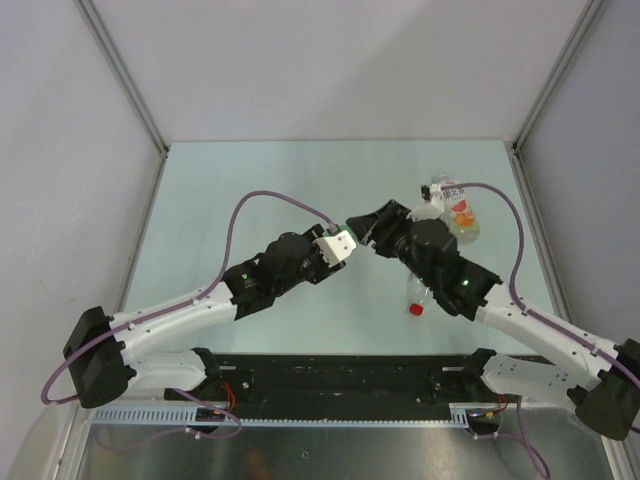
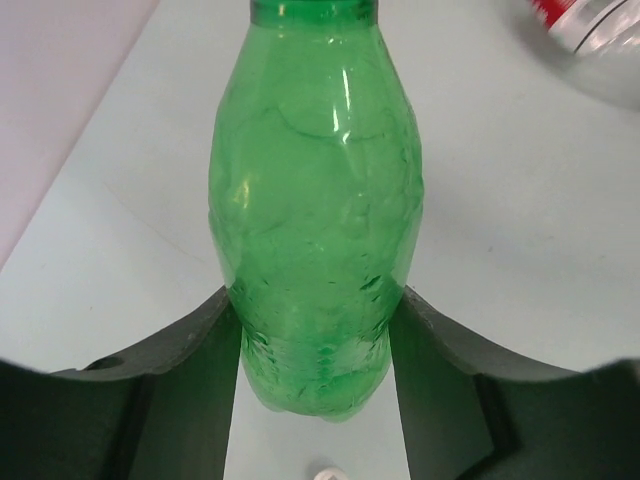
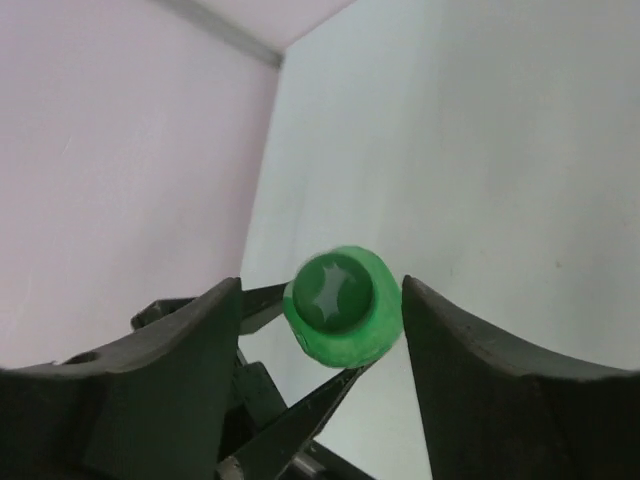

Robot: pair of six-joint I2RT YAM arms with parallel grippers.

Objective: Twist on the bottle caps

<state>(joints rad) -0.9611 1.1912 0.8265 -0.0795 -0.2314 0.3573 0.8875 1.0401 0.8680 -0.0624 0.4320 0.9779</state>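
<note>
Green cap between the parted jaws of the right gripper, gap on one side. Left gripper clamps the green bottle mid-table. Pale green table; clear bottle at 2 o'clock; grey walls.

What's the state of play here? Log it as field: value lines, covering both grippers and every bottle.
left gripper: shut on the green bottle, low on its body
right gripper: open around the green cap, gap on one side
cap seating: bottle neck not in view, cannot tell
slim bottle: partly under the right arm, red cap showing at its end
wide bottle: far right part of the table, beyond the right gripper
</note>
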